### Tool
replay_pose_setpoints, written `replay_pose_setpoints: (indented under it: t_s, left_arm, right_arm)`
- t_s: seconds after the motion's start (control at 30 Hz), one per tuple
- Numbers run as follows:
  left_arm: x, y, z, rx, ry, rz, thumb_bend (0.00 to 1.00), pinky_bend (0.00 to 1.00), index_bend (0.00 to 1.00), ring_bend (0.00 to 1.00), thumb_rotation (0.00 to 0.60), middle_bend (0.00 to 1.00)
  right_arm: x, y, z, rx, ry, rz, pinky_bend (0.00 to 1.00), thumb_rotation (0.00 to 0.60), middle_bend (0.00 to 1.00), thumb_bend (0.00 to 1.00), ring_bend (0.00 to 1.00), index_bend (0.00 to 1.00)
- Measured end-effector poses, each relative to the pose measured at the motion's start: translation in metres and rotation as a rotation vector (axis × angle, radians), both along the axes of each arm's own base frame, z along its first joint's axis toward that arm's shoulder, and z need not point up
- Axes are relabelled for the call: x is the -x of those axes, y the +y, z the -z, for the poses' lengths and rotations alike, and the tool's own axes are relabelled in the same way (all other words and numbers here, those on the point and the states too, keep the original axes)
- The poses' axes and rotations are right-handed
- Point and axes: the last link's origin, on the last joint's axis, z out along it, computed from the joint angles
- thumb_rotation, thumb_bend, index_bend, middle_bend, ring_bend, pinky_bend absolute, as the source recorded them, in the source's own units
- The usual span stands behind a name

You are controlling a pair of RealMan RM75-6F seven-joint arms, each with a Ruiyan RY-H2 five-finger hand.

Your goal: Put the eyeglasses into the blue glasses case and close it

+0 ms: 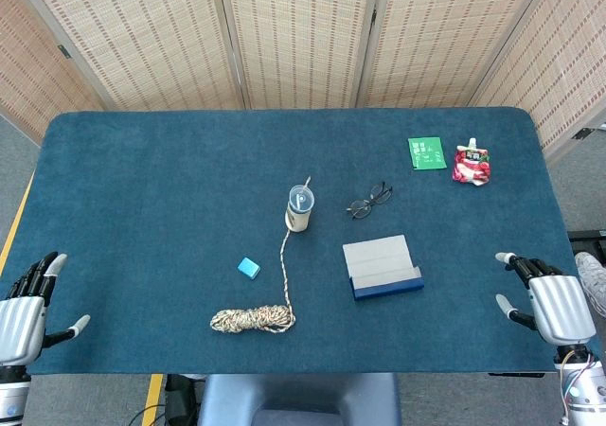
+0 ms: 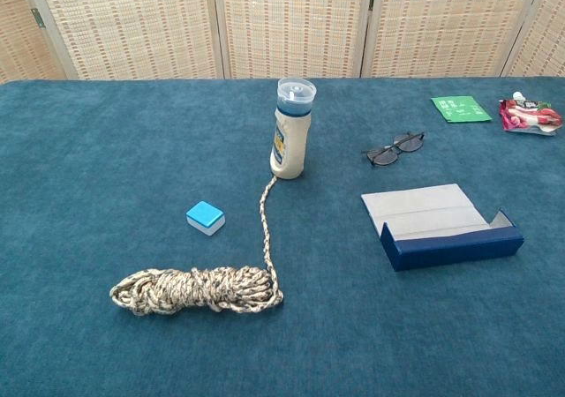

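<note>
Two robot hands sit at the near corners of the blue-carpeted surface (image 1: 142,161), both holding nothing with fingers spread apart. Left robot hand (image 1: 24,308) is at the near-left edge, seen in the head view only, well apart from everything on the surface. Moving right: a coiled speckled rope (image 1: 252,319) lies near the front edge, one strand running up to an upright cream bottle (image 1: 299,208) with a clear blue cap; strand end shows behind the bottle. A small blue block (image 1: 248,268) sits left of that strand, between coil and bottle. Next, the eyeglasses (image 1: 368,201) lie folded right of the bottle, just behind the blue glasses case (image 1: 383,268), apart from it. Case is open, its pale lid laid flat toward the far side, blue tray wall facing the near side; nothing visible inside. Farther right and back, a green card (image 1: 427,152) lies flat, and just beside it a red-and-white pouch (image 1: 472,165). Right robot hand (image 1: 549,303) is at the near-right edge, palm down, fingers pointing in toward the surface. Case lies to its left, near but not touching; eyeglasses lie farther away, left and behind the case. Chest view shows neither robot hand.
</note>
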Motion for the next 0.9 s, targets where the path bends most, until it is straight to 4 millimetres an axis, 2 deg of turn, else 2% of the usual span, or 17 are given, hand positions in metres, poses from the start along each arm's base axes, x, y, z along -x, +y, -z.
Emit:
replay_pose_setpoints:
  t_s: [0.03,0.13,0.27,0.33,0.47,0.7,0.9]
  left_arm:
    - [0.0,0.0,0.0,0.002,0.001,0.001,0.2,0.23,0.07,0.12,0.6,0.1]
    - [-0.001,0.0,0.001,0.006,-0.002,0.001,0.2,0.23,0.07,0.12,0.6,0.1]
    - [0.001,-0.001,0.002,0.014,-0.005,-0.005,0.2,0.23,0.07,0.12,0.6,0.1]
    - [0.002,-0.002,0.003,0.018,-0.006,-0.009,0.19,0.23,0.07,0.12,0.6,0.1]
    - [0.004,-0.003,0.004,0.021,-0.004,-0.02,0.19,0.23,0.07,0.12,0.6,0.1]
    - [0.008,-0.003,0.006,0.035,0.004,-0.04,0.19,0.23,0.07,0.12,0.6,0.1]
    - [0.007,-0.002,0.007,0.039,0.007,-0.04,0.19,0.23,0.07,0.12,0.6,0.1]
  right_arm:
    - [0.0,0.0,0.001,-0.003,0.002,0.001,0.49,0.6,0.46,0.26,0.43,0.27]
    - [-0.001,-0.003,0.004,-0.02,0.013,0.004,0.52,0.6,0.54,0.26,0.56,0.27]
    - [-0.002,-0.011,0.013,-0.067,0.021,0.013,0.71,0.6,0.7,0.26,0.77,0.27]
    - [-0.002,-0.015,0.018,-0.096,0.025,0.022,0.78,0.6,0.77,0.26,0.84,0.27]
    - [-0.001,-0.026,0.033,-0.185,0.035,0.051,0.86,0.6,0.92,0.3,0.97,0.27]
    - [0.002,-0.047,0.067,-0.352,0.058,0.11,0.86,0.6,0.99,0.36,1.0,0.27]
    - [0.005,-0.065,0.094,-0.443,0.068,0.135,0.86,0.6,1.0,0.45,1.0,0.27]
